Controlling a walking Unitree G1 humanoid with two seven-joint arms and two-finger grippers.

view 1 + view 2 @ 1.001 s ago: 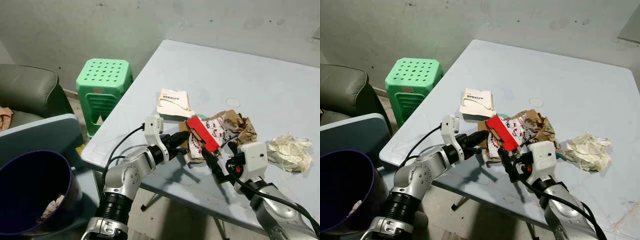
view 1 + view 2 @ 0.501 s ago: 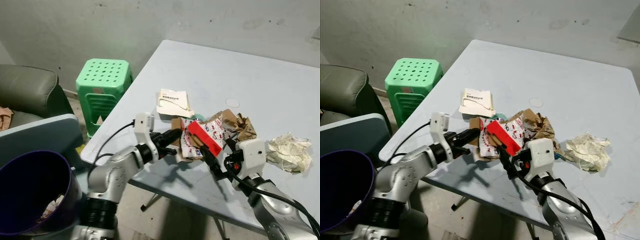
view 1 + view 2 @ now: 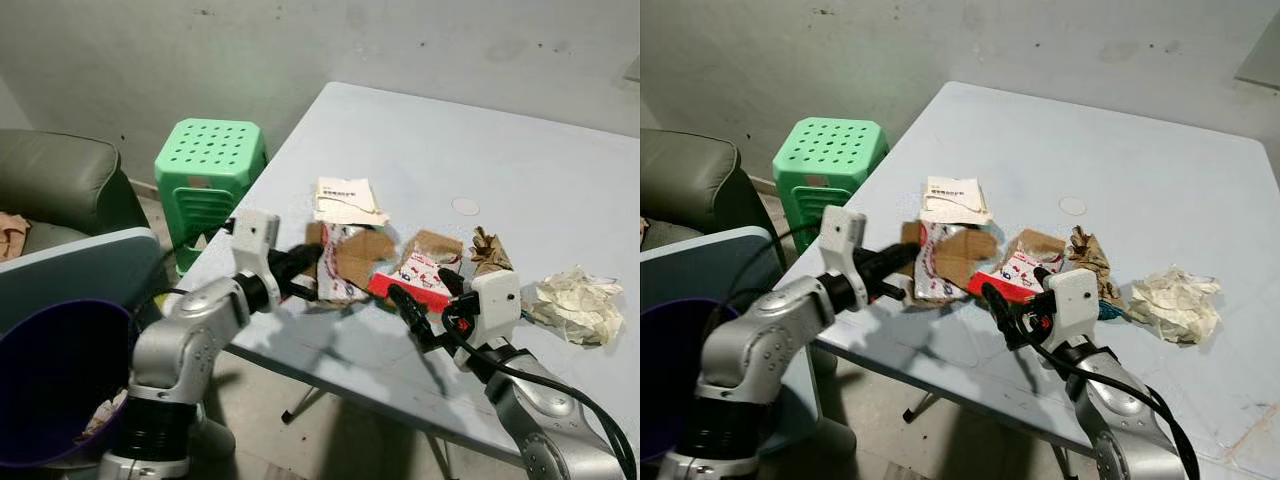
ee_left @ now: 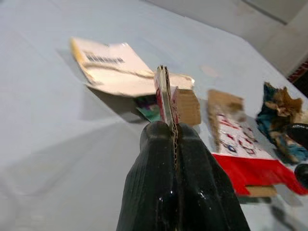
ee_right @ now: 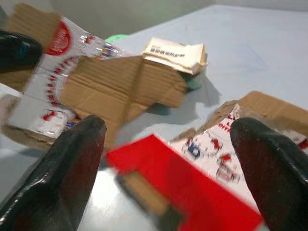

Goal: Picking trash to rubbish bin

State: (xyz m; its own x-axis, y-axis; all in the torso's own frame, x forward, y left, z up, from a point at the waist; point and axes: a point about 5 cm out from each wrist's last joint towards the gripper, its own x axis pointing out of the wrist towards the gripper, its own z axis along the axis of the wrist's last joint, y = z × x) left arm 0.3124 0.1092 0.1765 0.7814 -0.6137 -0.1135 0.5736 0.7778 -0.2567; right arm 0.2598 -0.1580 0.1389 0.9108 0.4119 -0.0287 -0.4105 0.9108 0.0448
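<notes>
My left gripper (image 3: 304, 266) is shut on a torn piece of brown cardboard (image 3: 348, 262) with red and white print, holding it on edge just above the table's near left part. In the left wrist view the cardboard's edge (image 4: 166, 94) stands pinched between the black fingers (image 4: 153, 168). A second piece with a red strip (image 3: 412, 282) lies flat on the table. My right gripper (image 3: 428, 298) is open just in front of it, and its fingers (image 5: 65, 175) straddle the red strip (image 5: 185, 180). The purple rubbish bin (image 3: 45, 385) stands on the floor at lower left, with some trash inside.
On the pale blue table (image 3: 540, 180) lie a beige card packet (image 3: 346, 199), crumpled brown paper (image 3: 489, 254) and a crumpled white wad (image 3: 578, 300). A green plastic stool (image 3: 209, 165) and a grey sofa (image 3: 55, 180) stand to the left, with a grey-blue panel (image 3: 85, 268) beside the bin.
The left gripper has drawn back to the left with one cardboard piece. That piece has parted from the red-strip piece, which now lies flat. The right gripper's fingers stand apart.
</notes>
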